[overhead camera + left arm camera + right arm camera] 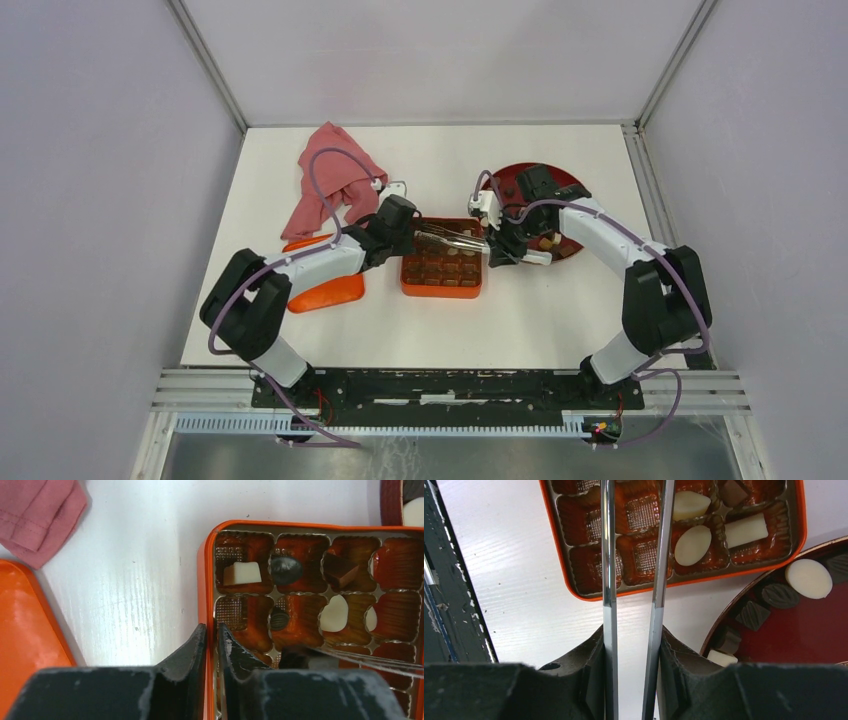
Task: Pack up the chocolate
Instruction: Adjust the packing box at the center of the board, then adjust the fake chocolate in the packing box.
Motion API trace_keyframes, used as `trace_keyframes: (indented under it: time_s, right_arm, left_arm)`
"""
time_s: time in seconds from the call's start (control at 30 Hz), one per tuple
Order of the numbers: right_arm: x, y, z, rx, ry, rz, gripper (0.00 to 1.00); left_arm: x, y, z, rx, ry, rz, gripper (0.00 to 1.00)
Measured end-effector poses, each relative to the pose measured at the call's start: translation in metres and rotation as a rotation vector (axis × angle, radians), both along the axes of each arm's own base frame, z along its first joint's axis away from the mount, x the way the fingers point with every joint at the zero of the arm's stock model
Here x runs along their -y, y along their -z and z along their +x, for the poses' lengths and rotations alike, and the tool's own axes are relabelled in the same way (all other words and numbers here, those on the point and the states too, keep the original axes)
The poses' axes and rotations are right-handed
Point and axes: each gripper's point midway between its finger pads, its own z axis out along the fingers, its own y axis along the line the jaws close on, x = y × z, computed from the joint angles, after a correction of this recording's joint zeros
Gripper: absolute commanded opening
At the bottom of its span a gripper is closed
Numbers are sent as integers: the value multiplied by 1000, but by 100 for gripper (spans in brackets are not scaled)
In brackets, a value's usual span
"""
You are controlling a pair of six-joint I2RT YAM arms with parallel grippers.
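Note:
The orange gridded box lies mid-table with chocolate in its cells: a white block, a dark round piece, a brown block and white ovals. My left gripper straddles the box's left wall, jaws close on either side of it. My right gripper is shut on metal tweezers that reach over the box. A dark piece sits at the tweezers' tip. More chocolate, such as a white oval, lies on the dark red plate.
A pink cloth is bunched at the back left. The orange lid lies left of the box under the left arm. The plate sits right of the box, behind the right gripper.

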Motion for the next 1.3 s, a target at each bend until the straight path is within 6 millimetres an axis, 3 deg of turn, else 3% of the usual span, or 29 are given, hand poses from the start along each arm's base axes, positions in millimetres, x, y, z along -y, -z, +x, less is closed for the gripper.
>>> trace_keyframes:
  time_s: [0.2,0.4,0.8,1.3]
  right_arm:
    - [2,12,0,-14,12,-43,3]
    - [-2,17,-1,-26,11,-52,5]
    - [-8,33,1,-46,27,-94,30]
    - [-13,30,6,-43,45,-96,43]
  left_arm:
    - [-3,0,4,2,-25,-24,39]
    - [-7,-5,0,1,-41,-27,40]
    - [-36,-64,-12,108,-122,-47,39]
    - [-38,-65,-14,105,-125,-43,39]
